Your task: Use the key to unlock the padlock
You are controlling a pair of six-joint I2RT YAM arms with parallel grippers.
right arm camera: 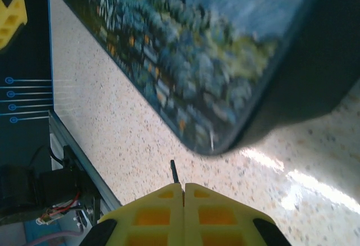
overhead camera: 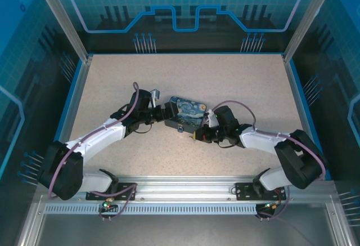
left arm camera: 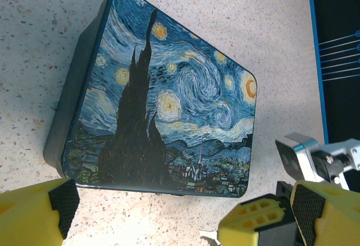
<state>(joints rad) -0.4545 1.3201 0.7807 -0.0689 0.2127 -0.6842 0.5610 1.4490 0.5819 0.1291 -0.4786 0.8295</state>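
1. Sitting on the speckled desk (overhead camera: 112, 83), the box (overhead camera: 188, 114) with the swirly night-sky print lies lid up; it serves as landmark below.
2. Padlock (overhead camera: 179, 128): a tiny bluish body at the box's near edge, touching it or just beside it. Too small in the top view to tell how the shackle stands.
3. Right hand (right arm camera: 183, 187): yellow fingers pressed together, clamped on the key (right arm camera: 174, 171). The key's slim dark tip sticks out from between them and points at the box's near edge, apart from it.
4. In the top view the right hand lies just beside the box's near right corner, close to the padlock.
5. Left hand (left arm camera: 180, 223): jaws spread wide, nothing between them. It sits at the box's left end, with both black pads off the box.
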